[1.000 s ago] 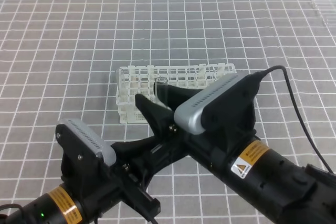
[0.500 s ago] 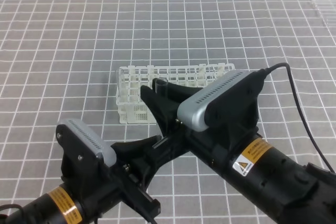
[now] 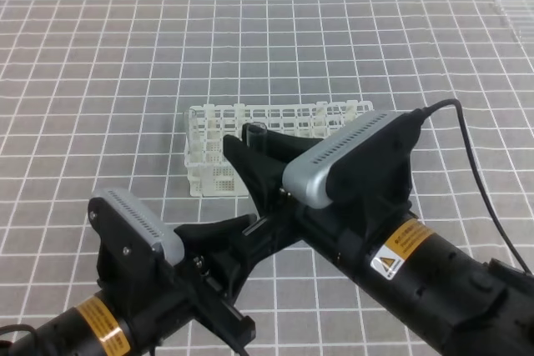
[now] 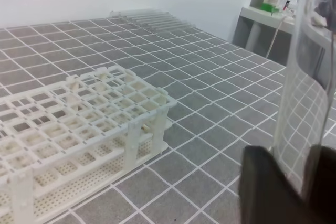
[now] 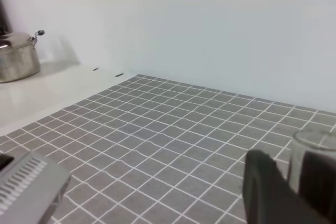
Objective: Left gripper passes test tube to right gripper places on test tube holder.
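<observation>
Test tube (image 3: pixel 255 141), one only, stands upright between the right gripper's (image 3: pixel 254 174) two black fingers, which clamp it; the left gripper (image 3: pixel 219 249) at 7 o'clock also pinches its lower part. One white test tube holder (image 3: pixel 219 132), at 12 o'clock behind, has bare holes.

Black arms, silver vented boxes, yellow warning stickers
</observation>
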You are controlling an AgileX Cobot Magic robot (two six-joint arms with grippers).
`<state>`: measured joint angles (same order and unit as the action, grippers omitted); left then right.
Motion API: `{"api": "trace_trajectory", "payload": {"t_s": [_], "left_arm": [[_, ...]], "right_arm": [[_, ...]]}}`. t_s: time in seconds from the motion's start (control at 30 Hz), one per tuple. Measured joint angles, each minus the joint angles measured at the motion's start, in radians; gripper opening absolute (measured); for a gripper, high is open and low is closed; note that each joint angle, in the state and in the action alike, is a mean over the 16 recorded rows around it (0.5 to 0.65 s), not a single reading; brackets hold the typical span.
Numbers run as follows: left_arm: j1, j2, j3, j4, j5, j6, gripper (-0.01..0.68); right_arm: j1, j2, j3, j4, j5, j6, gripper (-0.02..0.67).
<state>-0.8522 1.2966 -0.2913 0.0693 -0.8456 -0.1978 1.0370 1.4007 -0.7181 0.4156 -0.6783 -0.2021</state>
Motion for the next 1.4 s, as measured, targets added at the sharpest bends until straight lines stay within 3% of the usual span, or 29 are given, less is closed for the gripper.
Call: {"api": "trace_trajectory", "payload": {"t_s": [0.23, 0.47, 0.77, 1.13, 1.4], "left_arm": [[0.0, -0.029, 0.0, -0.025, 0.006, 0.003, 0.026], [0.0, -0.166, 0.0, -0.05, 0.122, 0.012, 0.018], [0.0, -0.541, 0.001, -0.055, 0.481, 0.049, 0.002], [0.0, -1.005, 0.014, -0.056, 1.009, 0.072, 0.0], [0.0, -1.124, 0.12, -0.065, 1.053, 0.052, 0.0]], "right_arm": [[0.0, -0.017, 0.0, 0.058, 0.016, -0.069, 0.009], [0.0, -0.078, 0.0, 0.179, 0.069, -0.21, 0.009], [0.0, -0.166, 0.0, 0.327, 0.166, -0.369, 0.009], [0.0, -0.187, 0.0, 0.377, 0.226, -0.413, 0.009], [0.0, -0.187, 0.0, 0.377, 0.234, -0.413, 0.009]]}}
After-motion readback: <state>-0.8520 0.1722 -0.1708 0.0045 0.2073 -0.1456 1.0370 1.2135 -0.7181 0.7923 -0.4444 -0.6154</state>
